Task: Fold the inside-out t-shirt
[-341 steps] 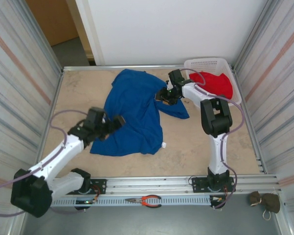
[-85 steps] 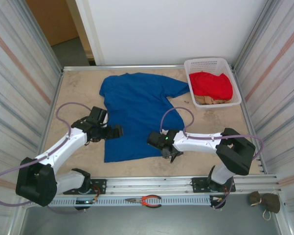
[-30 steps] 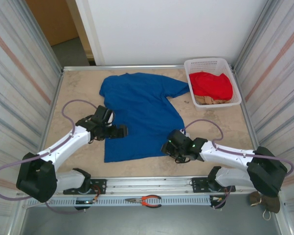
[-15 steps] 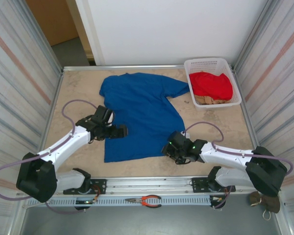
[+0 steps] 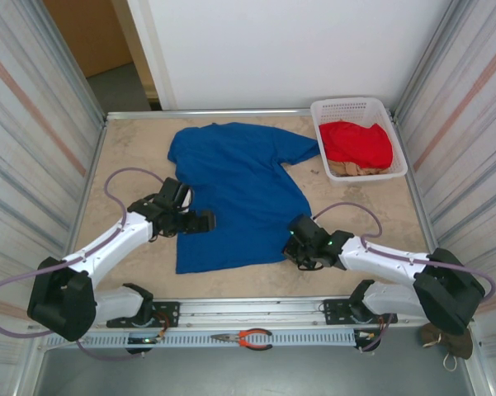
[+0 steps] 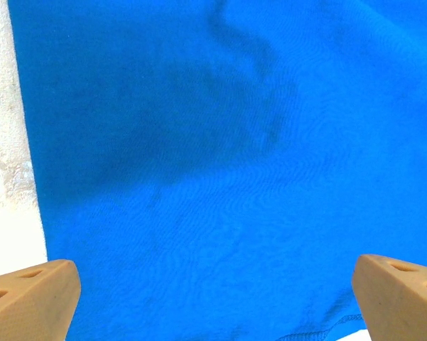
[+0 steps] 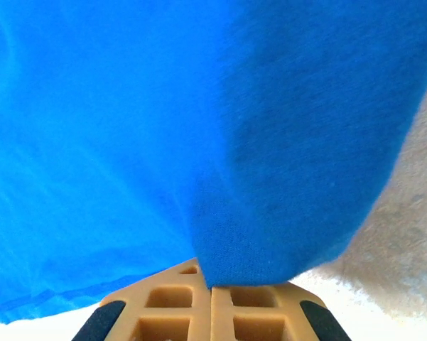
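The blue t-shirt (image 5: 235,186) lay spread on the worktop (image 5: 132,157) beside the white basket (image 5: 352,105). The right tool (image 5: 299,247) pinched its hem corner on the basket's side; the left tool (image 5: 208,221) gaped empty. Gripping both corners before lifting would keep the fold even, I judged.

1. White plastic basket (image 5: 351,104) in the far right corner of the table (image 5: 132,157).
2. Red garment (image 5: 359,142) inside the basket, with tan cloth (image 5: 351,168) at its near edge.
3. Red-handled pliers (image 5: 243,337) lying on the front rail.
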Robot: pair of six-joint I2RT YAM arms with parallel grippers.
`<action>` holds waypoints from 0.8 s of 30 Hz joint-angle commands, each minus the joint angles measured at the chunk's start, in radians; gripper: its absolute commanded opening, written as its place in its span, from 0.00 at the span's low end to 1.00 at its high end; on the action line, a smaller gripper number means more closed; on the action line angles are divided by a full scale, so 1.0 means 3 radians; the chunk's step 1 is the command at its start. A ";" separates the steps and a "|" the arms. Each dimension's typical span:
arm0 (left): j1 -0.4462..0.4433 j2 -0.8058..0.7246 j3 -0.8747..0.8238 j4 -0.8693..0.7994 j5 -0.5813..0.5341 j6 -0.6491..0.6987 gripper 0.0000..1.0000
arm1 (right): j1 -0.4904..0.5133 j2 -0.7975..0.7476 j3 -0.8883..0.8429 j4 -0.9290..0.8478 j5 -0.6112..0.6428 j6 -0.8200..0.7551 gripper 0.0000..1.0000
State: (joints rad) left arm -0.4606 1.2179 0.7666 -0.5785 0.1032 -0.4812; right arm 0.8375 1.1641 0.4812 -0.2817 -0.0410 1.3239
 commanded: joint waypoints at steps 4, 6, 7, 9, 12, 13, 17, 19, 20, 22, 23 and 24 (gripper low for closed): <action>-0.0228 -0.0223 0.0036 0.0029 -0.0166 0.0327 0.99 | -0.0013 -0.0351 0.0272 -0.0258 -0.0015 -0.0123 0.00; -0.0459 -0.0261 0.0044 0.0067 -0.0326 0.0421 0.99 | -0.0016 -0.0427 0.0349 -0.0317 0.0006 -0.0151 0.00; -0.0599 -0.0266 0.0047 0.0105 -0.0409 0.0470 0.99 | -0.0029 -0.0451 0.0393 -0.0344 0.0016 -0.0163 0.00; -0.0910 -0.0240 0.0032 0.0209 -0.0570 0.0565 0.99 | -0.0051 -0.0470 0.0450 -0.0365 0.0010 -0.0189 0.00; -0.1410 -0.0126 0.0031 0.0446 -0.0846 0.0722 0.99 | -0.0083 -0.0474 0.0516 -0.0377 -0.0006 -0.0230 0.00; -0.1538 -0.0083 0.0023 0.0530 -0.0944 0.0779 0.99 | -0.0092 -0.0475 0.0532 -0.0377 -0.0011 -0.0232 0.00; -0.2025 0.0173 -0.0002 0.0930 -0.1163 0.0963 0.99 | -0.0115 -0.0479 0.0559 -0.0355 -0.0039 -0.0240 0.00; -0.2182 0.0318 0.0025 0.1051 -0.1248 0.1025 0.99 | -0.0119 -0.0500 0.0574 -0.0357 -0.0037 -0.0240 0.00; -0.2251 0.0397 0.0045 0.1103 -0.1283 0.1067 0.99 | -0.0118 -0.0514 0.0582 -0.0355 -0.0028 -0.0238 0.00; -0.2345 0.0535 0.0102 0.1170 -0.1340 0.1116 0.99 | -0.0127 -0.0536 0.0582 -0.0364 -0.0022 -0.0243 0.00; -0.2376 0.0605 0.0137 0.1194 -0.1352 0.1137 0.99 | -0.0133 -0.0536 0.0584 -0.0370 -0.0025 -0.0248 0.00; -0.2396 0.0676 0.0165 0.1224 -0.1368 0.1162 0.99 | -0.0133 -0.0545 0.0585 -0.0379 -0.0023 -0.0246 0.00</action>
State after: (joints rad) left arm -1.1629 1.3872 0.7742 -0.2768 -0.2409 -0.1844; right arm 0.8051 1.0267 0.6250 -0.3622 -0.0513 1.2709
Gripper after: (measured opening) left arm 0.987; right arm 0.048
